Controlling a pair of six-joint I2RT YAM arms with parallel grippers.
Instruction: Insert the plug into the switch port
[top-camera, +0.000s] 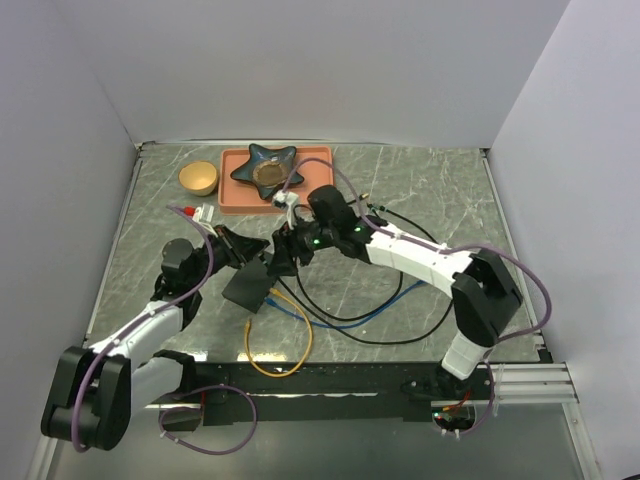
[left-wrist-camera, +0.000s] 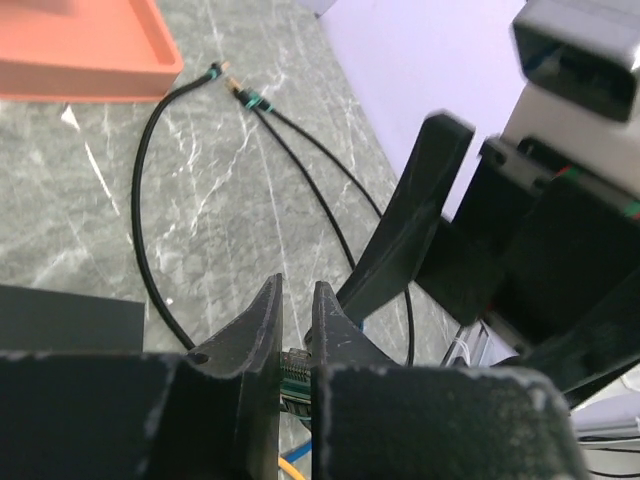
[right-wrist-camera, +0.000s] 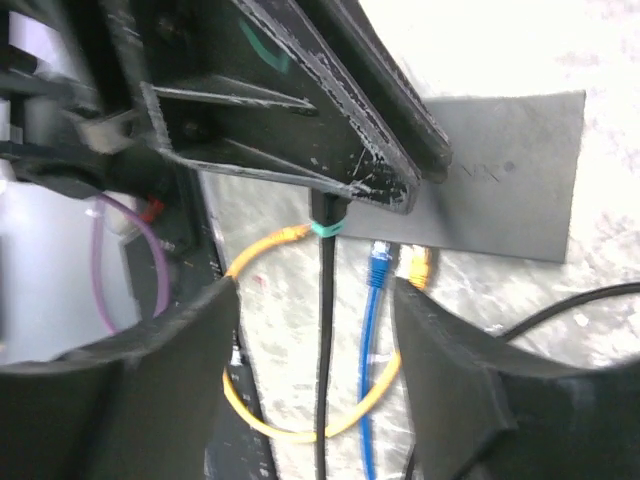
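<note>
Right wrist view has the switch port (right-wrist-camera: 500, 170) lying flat on the marbled table (top-camera: 430, 190), and its matte black top carries faint lettering. Along its lower edge a blue cable (right-wrist-camera: 377, 265) and a yellow cable (right-wrist-camera: 260, 255) end in plugs side by side. I cannot tell whether either is seated. To the left of these, just off the box's corner, hangs the plug (right-wrist-camera: 326, 212), a black boot with a green band on its black lead. It is apart from the box's edge.

The left gripper (left-wrist-camera: 297, 295) pinches that plug. Its fingers (left-wrist-camera: 262, 325) are drawn almost together, leaving only a thin slit, and a small greenish piece shows wedged low between them. The right gripper (right-wrist-camera: 312, 300) stands spread wide with nothing in it, one finger on each side of the dangling lead, hovering over the other gripper's tips.

From the top external view the box sits left of centre near the front of the table, with both grippers meeting just above it. The yellow lead loops toward the arm bases. A long black cable (top-camera: 400, 300) curls out to the right.

At the back, an orange-pink tray (top-camera: 235, 195) holds a dark star-shaped dish (top-camera: 272, 165), and a small wooden bowl (top-camera: 198, 177) sits beside it on the left.
</note>
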